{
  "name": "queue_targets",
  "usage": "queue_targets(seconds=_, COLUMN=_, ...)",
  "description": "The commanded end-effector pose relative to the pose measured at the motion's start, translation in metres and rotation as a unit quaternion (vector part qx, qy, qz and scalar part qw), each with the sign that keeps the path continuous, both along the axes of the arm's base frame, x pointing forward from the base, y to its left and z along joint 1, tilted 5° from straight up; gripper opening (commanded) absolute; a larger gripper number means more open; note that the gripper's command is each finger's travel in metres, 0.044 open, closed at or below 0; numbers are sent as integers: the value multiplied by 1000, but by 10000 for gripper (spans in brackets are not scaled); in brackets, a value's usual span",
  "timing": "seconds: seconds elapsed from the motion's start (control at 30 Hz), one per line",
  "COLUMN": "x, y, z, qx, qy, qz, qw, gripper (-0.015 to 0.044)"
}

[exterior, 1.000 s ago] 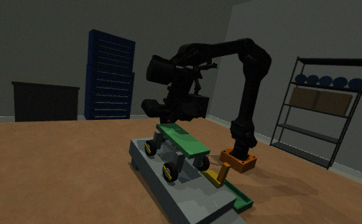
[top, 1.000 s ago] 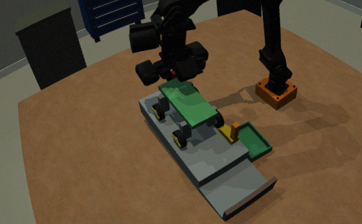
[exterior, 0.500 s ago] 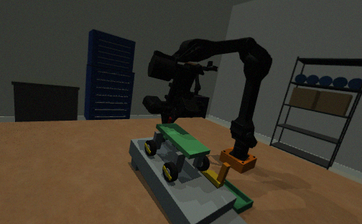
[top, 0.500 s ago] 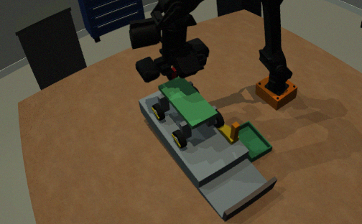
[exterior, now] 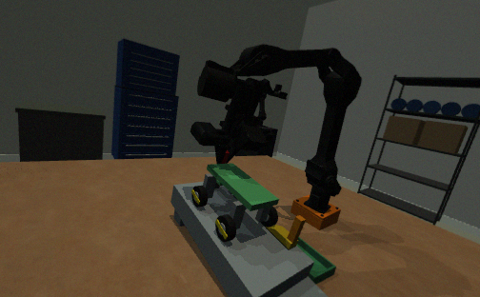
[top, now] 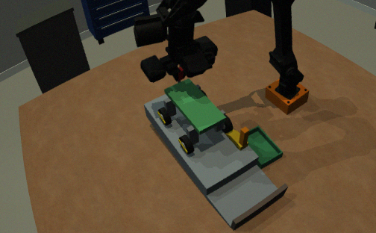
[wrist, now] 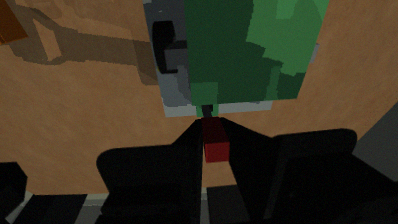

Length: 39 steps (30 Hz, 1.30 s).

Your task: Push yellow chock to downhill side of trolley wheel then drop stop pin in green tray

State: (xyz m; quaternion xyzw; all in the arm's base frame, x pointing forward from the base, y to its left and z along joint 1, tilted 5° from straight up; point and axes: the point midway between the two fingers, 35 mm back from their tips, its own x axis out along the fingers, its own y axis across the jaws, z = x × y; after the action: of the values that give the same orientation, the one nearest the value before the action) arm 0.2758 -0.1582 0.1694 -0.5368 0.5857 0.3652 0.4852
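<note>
Stop pin (wrist: 216, 142) sits clamped between your gripper (wrist: 215, 150) fingers, which are nearly shut on its red head at the uphill end of the ramp (top: 220, 164). Just ahead of the fingertips lies the trolley (top: 198, 106), its green deck stretching away from the hand. Well beyond it, the yellow chock (top: 239, 137) rests against the trolley's far downhill wheel, beside the green tray (top: 270, 154).

Dim room, blocky shadows, perhaps overhead light, top view warped
</note>
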Motion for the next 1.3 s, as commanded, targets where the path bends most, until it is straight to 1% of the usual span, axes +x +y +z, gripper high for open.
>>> queue_targets(seconds=0.0, x=0, y=0, z=5, qx=-3, qy=-1, qz=-2, qw=1000, gripper=0)
queue_targets(seconds=0.7, x=-1, y=-2, z=20, qx=-3, qy=-1, qz=-2, qw=1000, gripper=0)
queue_targets(seconds=1.27, x=-7, y=-31, z=25, qx=-5, qy=-1, qz=-2, qw=1000, gripper=0)
